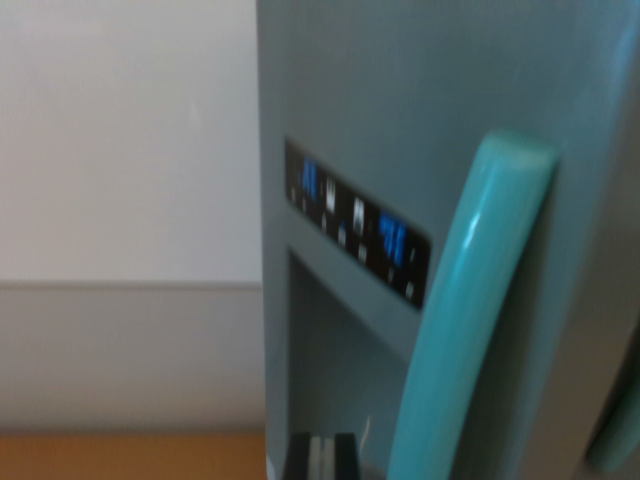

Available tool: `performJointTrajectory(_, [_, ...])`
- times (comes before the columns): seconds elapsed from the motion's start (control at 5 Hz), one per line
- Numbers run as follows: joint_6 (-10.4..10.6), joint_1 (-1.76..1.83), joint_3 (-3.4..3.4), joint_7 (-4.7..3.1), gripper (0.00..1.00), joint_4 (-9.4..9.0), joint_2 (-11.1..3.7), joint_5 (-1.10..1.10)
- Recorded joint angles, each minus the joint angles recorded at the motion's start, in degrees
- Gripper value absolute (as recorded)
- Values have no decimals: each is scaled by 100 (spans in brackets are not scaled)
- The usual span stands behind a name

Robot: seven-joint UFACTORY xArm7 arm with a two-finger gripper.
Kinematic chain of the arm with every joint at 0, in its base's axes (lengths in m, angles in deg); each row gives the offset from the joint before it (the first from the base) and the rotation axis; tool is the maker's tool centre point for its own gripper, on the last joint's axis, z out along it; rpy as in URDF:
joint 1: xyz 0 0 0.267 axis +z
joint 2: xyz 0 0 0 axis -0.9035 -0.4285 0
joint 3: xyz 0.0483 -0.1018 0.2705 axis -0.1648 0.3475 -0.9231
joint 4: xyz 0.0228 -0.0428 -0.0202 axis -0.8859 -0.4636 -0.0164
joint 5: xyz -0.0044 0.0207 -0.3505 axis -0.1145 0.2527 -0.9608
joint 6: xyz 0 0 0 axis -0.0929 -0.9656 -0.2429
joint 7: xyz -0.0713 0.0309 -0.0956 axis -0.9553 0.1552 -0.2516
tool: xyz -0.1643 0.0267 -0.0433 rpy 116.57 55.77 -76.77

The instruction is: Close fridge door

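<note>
A grey-green fridge door (400,90) fills the wrist view's right two thirds, seen close and blurred. On it is a black control panel (358,222) with blue lit digits, above a recessed dispenser bay (335,370). A teal curved handle (465,320) runs from upper right down toward the bottom centre. At the far right edge a second teal handle (622,430) shows in part. My gripper's dark fingertips show at the bottom centre of this view. Whether the door is open or shut I cannot tell from here.
A white wall (125,130) with a grey lower band (125,355) lies at the wrist view's left. An orange-brown surface (120,455) runs along the bottom left. My gripper's two dark fingertips show in front of the dispenser's base.
</note>
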Motion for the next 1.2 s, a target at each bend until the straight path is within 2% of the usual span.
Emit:
performJointTrajectory(0.2, [0, 0, 0, 0, 100, 0, 0, 0])
performJointTrajectory(0.4, [0, 0, 0, 0, 100, 125, -354, 0])
performJointTrajectory(0.6, [0, 0, 0, 0, 100, 125, -354, 0])
performJointTrajectory(0.8, [2, 0, 3, 0, 100, 347, -753, 0])
performJointTrajectory(1.0, [2, 0, 3, 0, 100, 347, -753, 0])
performJointTrajectory(1.2, [2, 0, 43, 0, 100, 568, -1081, 0])
